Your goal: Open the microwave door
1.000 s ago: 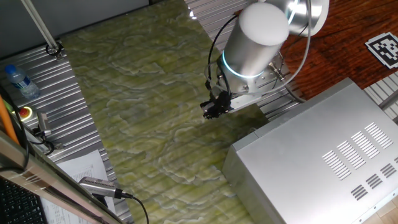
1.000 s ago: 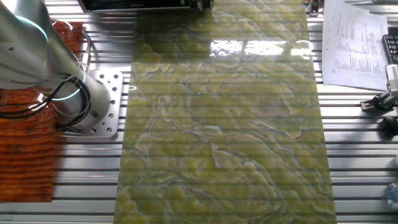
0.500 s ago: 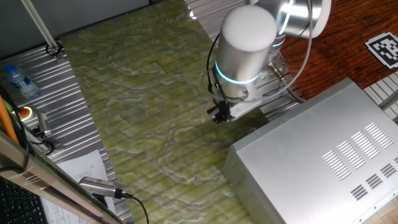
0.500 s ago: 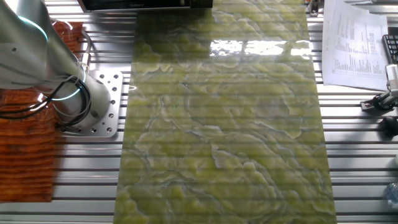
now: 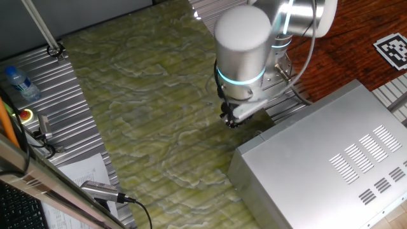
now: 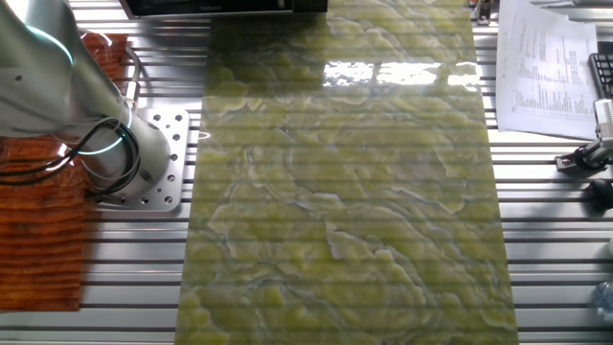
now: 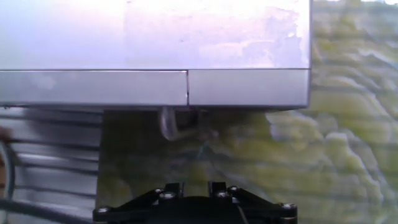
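The microwave is a big silver box with vent slots at the lower right of one fixed view. In the hand view its top fills the upper half. Below it the microwave door shows as a silver front strip split by a vertical seam, with a small curved metal piece under it. In the other fixed view the door is a thin dark strip at the top edge. My gripper hangs just off the box's near corner, touching nothing. Only its black finger bases show.
A green marbled mat covers the table in front of the microwave. The arm's big silver joint hangs over the mat's side edge, and its base stands left of the mat. A bottle, papers and cables lie on the ribbed plates.
The arm has swung down and right, carrying my gripper closer to the microwave's corner. The microwave and its door have not moved.
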Available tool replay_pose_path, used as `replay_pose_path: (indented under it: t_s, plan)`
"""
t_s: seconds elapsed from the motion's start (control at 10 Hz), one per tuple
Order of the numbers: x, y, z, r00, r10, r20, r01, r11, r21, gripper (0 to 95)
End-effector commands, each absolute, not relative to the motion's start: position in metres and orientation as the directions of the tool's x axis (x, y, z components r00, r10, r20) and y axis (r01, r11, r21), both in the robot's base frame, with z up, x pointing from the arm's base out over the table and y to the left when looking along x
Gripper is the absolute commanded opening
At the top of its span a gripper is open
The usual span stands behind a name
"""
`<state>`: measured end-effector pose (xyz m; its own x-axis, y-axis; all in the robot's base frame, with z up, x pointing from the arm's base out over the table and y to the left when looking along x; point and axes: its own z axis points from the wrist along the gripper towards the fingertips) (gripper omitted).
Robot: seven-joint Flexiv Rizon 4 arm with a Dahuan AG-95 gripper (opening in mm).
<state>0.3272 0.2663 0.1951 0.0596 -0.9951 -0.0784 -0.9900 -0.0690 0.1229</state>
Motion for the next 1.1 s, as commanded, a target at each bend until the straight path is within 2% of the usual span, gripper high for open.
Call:
replay_pose_path:
  t_s: [0.1, 0.3, 0.4, 0.5, 0.6, 1.1]
  plan:
    - [0.328, 0.267, 0.195, -0.053, -0.998, -0.041, -0.994, 0.049, 0.098, 19.0]
    - [0.328, 0.267, 0.195, -0.027, -0.994, -0.109, -0.994, 0.015, 0.105, 19.0]
    - [0.328, 0.267, 0.195, -0.003, -0.994, -0.113, -0.995, -0.009, 0.104, 38.0]
    - [0.328, 0.267, 0.195, 0.001, -0.993, -0.116, -0.995, -0.013, 0.104, 38.0]
    - [0.322, 0.274, 0.199, 0.015, -0.992, -0.127, -0.994, -0.028, 0.103, 19.0]
    - [0.297, 0.298, 0.209, 0.078, -0.984, -0.159, -0.992, -0.092, 0.087, 19.0]
